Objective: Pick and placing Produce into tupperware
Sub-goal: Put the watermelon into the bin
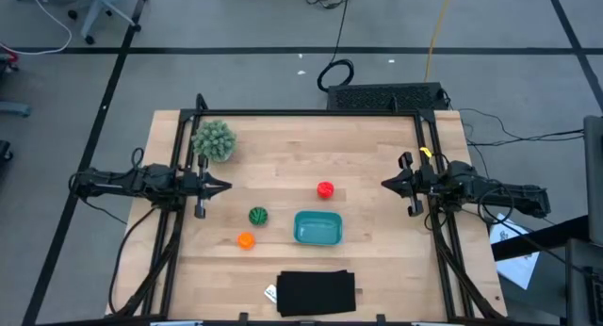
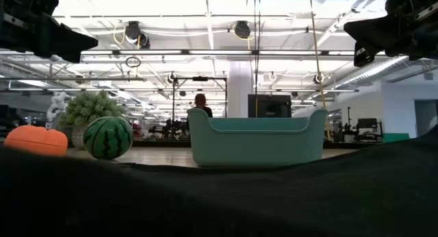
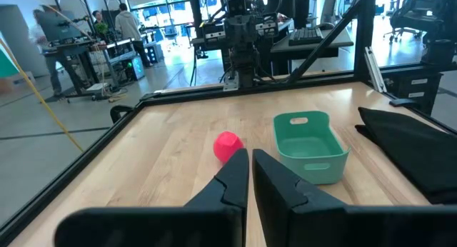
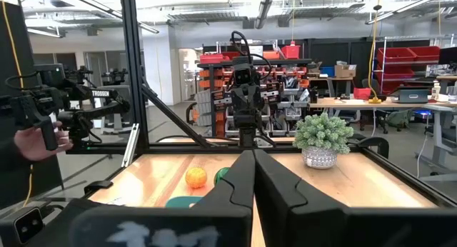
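Three toy balls ring an empty teal tub (image 1: 317, 229) mid-counter: red ball (image 1: 325, 188) beyond it, watermelon ball (image 1: 258, 215) and orange ball (image 1: 246, 239) to its left. Left gripper (image 1: 224, 186) and right gripper (image 1: 386, 184) wait at opposite edges, jaws closed on nothing.

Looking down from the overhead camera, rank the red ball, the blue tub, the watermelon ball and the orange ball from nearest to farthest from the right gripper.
From the right gripper:
1. Red ball, toward mid-table.
2. Blue tub, toward the front edge.
3. Watermelon ball, left of the tub.
4. Orange ball, farthest left, toward the front.
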Tool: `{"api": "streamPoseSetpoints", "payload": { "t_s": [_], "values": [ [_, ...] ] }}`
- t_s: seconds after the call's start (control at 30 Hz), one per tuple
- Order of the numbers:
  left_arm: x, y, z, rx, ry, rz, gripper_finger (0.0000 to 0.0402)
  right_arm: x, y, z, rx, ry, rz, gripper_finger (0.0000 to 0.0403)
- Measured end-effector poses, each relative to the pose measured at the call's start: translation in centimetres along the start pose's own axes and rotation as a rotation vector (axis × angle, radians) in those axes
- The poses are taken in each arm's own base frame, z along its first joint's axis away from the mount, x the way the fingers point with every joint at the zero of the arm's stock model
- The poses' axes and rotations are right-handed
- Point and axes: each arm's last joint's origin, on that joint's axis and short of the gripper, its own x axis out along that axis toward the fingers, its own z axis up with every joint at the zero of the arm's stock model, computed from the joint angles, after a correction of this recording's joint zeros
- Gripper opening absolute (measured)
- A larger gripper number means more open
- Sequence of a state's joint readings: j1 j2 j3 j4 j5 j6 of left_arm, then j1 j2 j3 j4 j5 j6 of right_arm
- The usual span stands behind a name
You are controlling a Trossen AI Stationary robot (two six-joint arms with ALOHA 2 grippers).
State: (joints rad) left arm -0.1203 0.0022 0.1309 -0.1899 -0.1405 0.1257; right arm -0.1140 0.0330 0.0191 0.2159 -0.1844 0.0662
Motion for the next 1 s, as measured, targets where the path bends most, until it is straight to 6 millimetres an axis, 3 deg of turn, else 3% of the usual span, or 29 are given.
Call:
{"api": "streamPoseSetpoints", "payload": {
  "t_s": [0.57, 0.8, 1.0],
  "values": [
    [-0.1, 0.2, 1.6, -0.139, -0.161, 0.008, 0.0026, 0.0, 0.0, 0.2, -0.003, -0.019, 0.001, 0.0],
    [-0.1, 0.0, 1.3, -0.231, -0.135, -0.056, 0.0026, 0.0, 0.0, 0.2, 0.03, -0.019, 0.002, 0.0],
    [0.5, -0.3, -0.2, -0.289, -0.069, -0.088, 0.0026, 0.0, 0.0, 0.2, 0.022, -0.019, 0.002, 0.0]
  ]
}}
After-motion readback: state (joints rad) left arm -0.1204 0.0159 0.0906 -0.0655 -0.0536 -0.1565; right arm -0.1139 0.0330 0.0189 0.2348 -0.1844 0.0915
